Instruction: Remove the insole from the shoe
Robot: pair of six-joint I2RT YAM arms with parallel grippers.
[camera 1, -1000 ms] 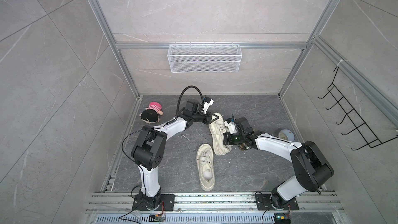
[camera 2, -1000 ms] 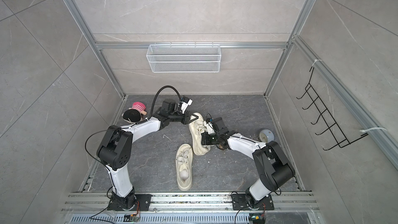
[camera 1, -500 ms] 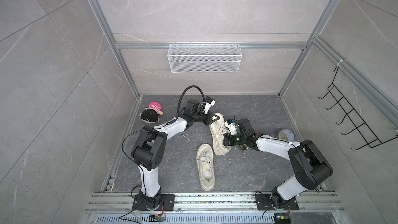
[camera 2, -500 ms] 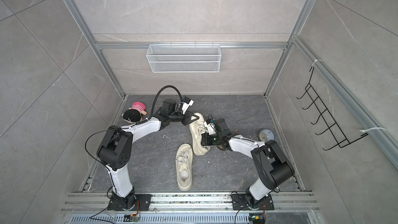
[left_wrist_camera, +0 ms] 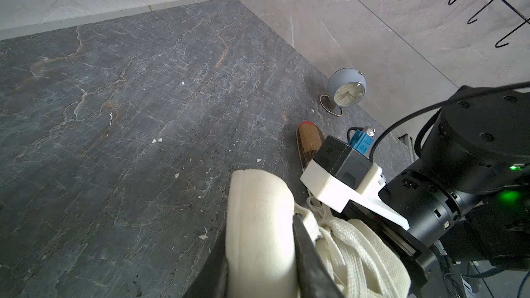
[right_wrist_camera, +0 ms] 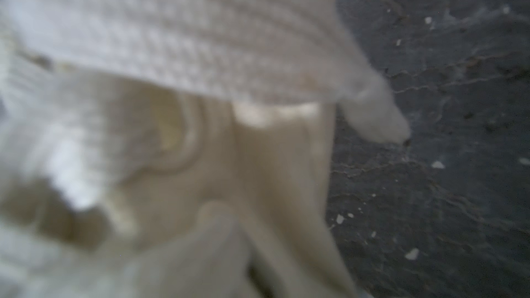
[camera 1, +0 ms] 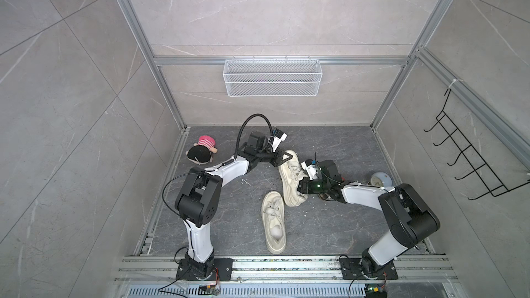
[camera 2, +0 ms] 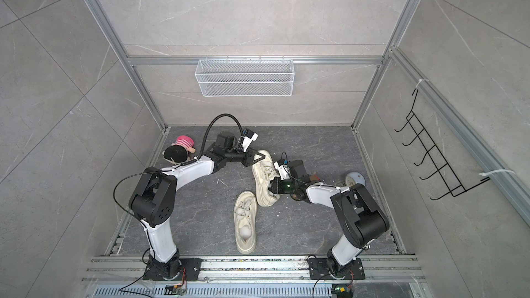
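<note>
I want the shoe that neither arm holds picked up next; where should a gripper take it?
Probably the heel rim of the free shoe, coming down from above: it lies sole down with its opening facing up, so one finger could go inside the rim and one outside.

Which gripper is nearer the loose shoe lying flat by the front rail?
Right. The right gripper sits at the near end of the held shoe, beside the loose shoe; the left gripper clamps the held shoe's far end, farther back.
</note>
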